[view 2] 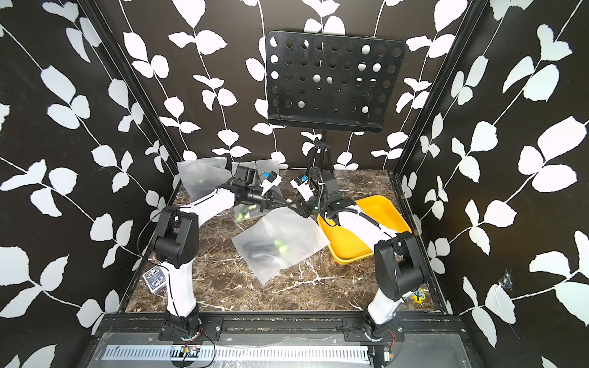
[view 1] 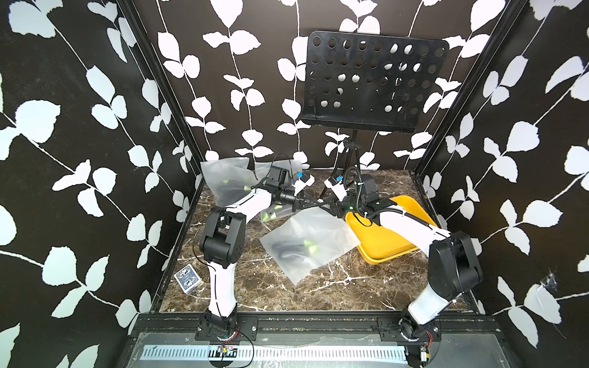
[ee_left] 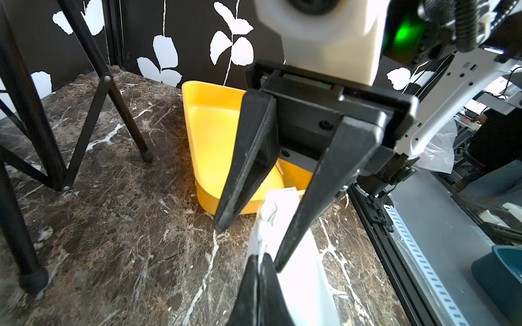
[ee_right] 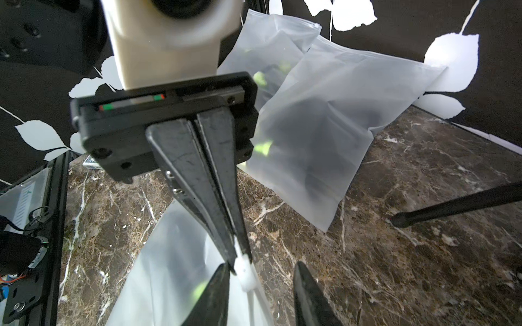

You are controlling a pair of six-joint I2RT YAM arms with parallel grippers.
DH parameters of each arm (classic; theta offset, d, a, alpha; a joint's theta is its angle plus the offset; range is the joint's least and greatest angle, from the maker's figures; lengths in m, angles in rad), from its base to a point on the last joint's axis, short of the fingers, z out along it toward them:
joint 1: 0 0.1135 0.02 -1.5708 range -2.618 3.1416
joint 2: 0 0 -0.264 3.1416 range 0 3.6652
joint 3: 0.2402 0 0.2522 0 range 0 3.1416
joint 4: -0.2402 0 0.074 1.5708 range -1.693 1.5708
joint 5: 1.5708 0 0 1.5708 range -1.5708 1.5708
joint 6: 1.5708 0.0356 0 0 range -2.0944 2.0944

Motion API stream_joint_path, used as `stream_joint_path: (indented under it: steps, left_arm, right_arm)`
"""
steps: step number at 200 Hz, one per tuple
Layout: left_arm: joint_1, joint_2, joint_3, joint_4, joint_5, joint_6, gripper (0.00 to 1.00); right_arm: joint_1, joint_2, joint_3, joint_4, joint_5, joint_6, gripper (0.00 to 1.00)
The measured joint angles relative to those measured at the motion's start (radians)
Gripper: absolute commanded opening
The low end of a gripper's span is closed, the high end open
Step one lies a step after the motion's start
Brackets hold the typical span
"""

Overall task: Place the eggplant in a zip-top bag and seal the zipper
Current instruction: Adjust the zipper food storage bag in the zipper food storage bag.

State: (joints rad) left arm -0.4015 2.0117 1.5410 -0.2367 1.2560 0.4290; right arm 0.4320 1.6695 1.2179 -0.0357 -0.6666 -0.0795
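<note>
Left jaws pinching bag (view 1: 322, 229), eggplant (view 1: 288, 248) seemingly inside

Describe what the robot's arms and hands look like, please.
The left arm and right arm have white shells, chunky black joints and thin black cables. The left hand and right hand each carry two long tapering black fingers beneath a white camera block.
</note>
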Motion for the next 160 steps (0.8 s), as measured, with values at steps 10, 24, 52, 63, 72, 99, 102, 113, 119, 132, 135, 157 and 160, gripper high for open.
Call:
stream_joint_path:
  steps: [10, 24, 52, 63, 72, 99, 102, 113, 119, 132, 135, 157, 160]
  left_arm:
    - [-0.001, 0.000, 0.000, 0.000, 0.000, 0.000, 0.00]
    - [-0.001, 0.000, 0.000, 0.000, 0.002, 0.000, 0.00]
    - [-0.001, 0.000, 0.000, 0.000, 0.004, 0.000, 0.00]
    - [-0.001, 0.000, 0.000, 0.000, 0.003, 0.000, 0.00]
    - [-0.001, 0.000, 0.000, 0.000, 0.003, 0.000, 0.00]
    - [-0.001, 0.000, 0.000, 0.000, 0.005, 0.000, 0.00]
    - [-0.001, 0.000, 0.000, 0.000, 0.005, 0.000, 0.00]
    - [-0.001, 0.000, 0.000, 0.000, 0.005, 0.000, 0.00]
    - [-0.001, 0.000, 0.000, 0.000, 0.004, 0.000, 0.00]
    - [-0.001, 0.000, 0.000, 0.000, 0.005, 0.000, 0.00]
    - [-0.001, 0.000, 0.000, 0.000, 0.005, 0.000, 0.00]
    - [-0.001, 0.000, 0.000, 0.001, 0.007, -0.001, 0.00]
    - [-0.001, 0.000, 0.000, 0.001, 0.007, -0.001, 0.00]
  right_arm:
    - [0.000, 0.000, 0.000, 0.001, -0.006, -0.002, 0.34]
    - [0.000, 0.000, 0.000, 0.002, -0.014, -0.002, 0.33]
    - [0.000, -0.001, 0.000, 0.011, -0.031, -0.002, 0.27]
    - [0.000, -0.001, 0.000, 0.015, -0.034, -0.003, 0.25]
    - [0.000, -0.002, 0.000, 0.016, -0.039, -0.003, 0.21]
    - [0.000, -0.006, 0.000, 0.014, -0.051, -0.006, 0.16]
    - [0.000, -0.006, 0.000, 0.013, -0.051, -0.008, 0.15]
    - [0.000, -0.007, -0.001, 0.013, -0.055, -0.009, 0.13]
    - [0.000, -0.008, -0.004, 0.016, -0.056, -0.009, 0.12]
    - [0.000, -0.012, -0.009, 0.017, -0.056, -0.010, 0.10]
    - [0.000, -0.014, -0.009, 0.016, -0.056, -0.011, 0.09]
    - [0.000, -0.016, -0.009, 0.012, -0.057, -0.018, 0.08]
    - [0.000, -0.016, -0.009, 0.011, -0.057, -0.019, 0.08]
